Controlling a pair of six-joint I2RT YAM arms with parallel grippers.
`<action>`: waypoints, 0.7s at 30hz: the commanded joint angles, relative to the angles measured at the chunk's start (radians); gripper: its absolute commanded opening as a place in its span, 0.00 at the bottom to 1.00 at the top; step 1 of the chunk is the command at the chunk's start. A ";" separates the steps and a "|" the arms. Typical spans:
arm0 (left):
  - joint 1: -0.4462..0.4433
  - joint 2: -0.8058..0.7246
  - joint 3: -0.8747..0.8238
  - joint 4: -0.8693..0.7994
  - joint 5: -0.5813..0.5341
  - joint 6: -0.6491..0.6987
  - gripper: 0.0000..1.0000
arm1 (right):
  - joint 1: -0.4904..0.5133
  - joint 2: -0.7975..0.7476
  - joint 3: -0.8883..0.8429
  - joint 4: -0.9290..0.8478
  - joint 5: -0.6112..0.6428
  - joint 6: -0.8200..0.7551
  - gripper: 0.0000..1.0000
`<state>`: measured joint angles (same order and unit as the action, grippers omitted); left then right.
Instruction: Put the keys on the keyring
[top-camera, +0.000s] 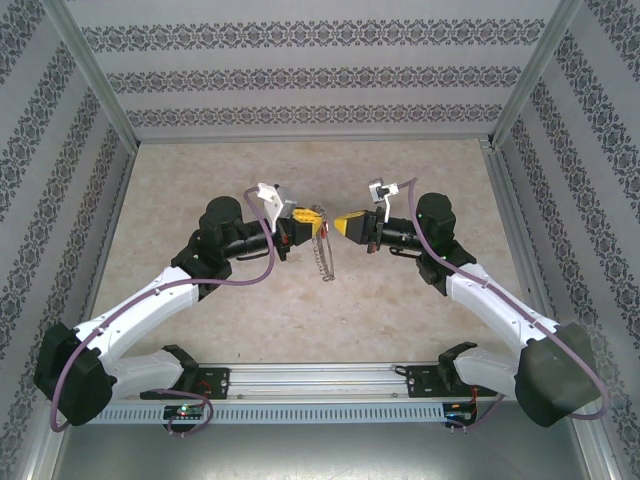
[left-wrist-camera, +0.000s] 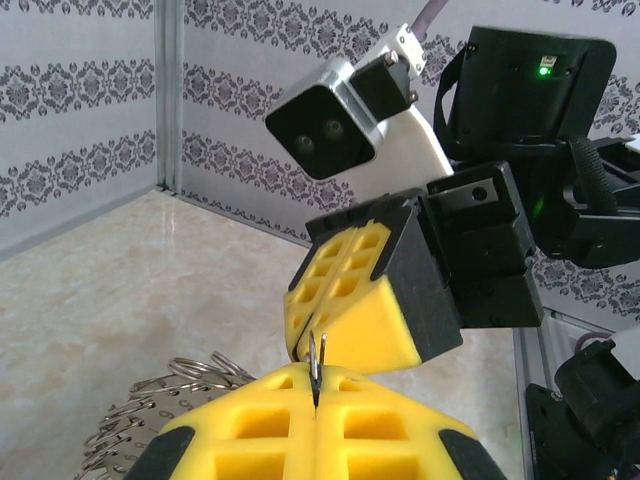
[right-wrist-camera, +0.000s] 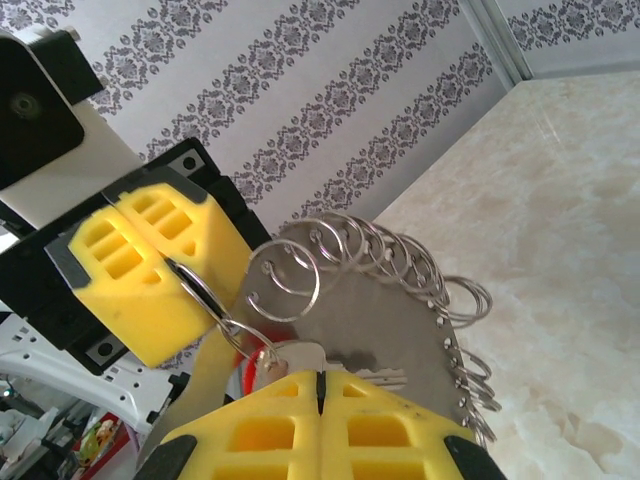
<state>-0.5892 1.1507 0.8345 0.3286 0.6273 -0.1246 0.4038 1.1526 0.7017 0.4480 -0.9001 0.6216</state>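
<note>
My left jaws (top-camera: 303, 220) are pinched tight on the thin wire of the keyring (top-camera: 322, 255), which hangs from them above the middle of the tabletop (top-camera: 400, 320). From my left wrist I see that wire standing up out of the seam between my yellow foam pads (left-wrist-camera: 240, 430). The hoop is slim silver-grey metal, and its rim is crowded with small shiny split rings that fan out like a fringe. Just to the right, my right jaws (top-camera: 345, 225) are closed too, tip to tip with the left pair. A sliver of red plastic and a bit of pale metal show in front of them, which I take to be the key (right-wrist-camera: 245, 377), touching or just beside the hoop. I judge both pieces are in my left hand and brought together. The threading itself is already done, since I can see the key hanging on the wire. The tabletop is smooth, beige and marbled.
</note>
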 joint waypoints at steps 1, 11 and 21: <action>-0.011 -0.021 -0.005 0.097 0.000 -0.018 0.00 | 0.019 0.008 -0.008 0.032 -0.029 -0.005 0.00; -0.011 -0.009 -0.008 0.108 0.008 -0.026 0.00 | -0.039 -0.053 -0.025 0.075 -0.005 0.036 0.05; -0.011 0.019 -0.034 0.199 0.027 -0.081 0.00 | -0.084 0.011 0.078 0.162 -0.148 -0.019 0.34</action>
<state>-0.5892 1.1667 0.8108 0.4107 0.6285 -0.1707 0.3344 1.1435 0.7353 0.5224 -0.9718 0.6357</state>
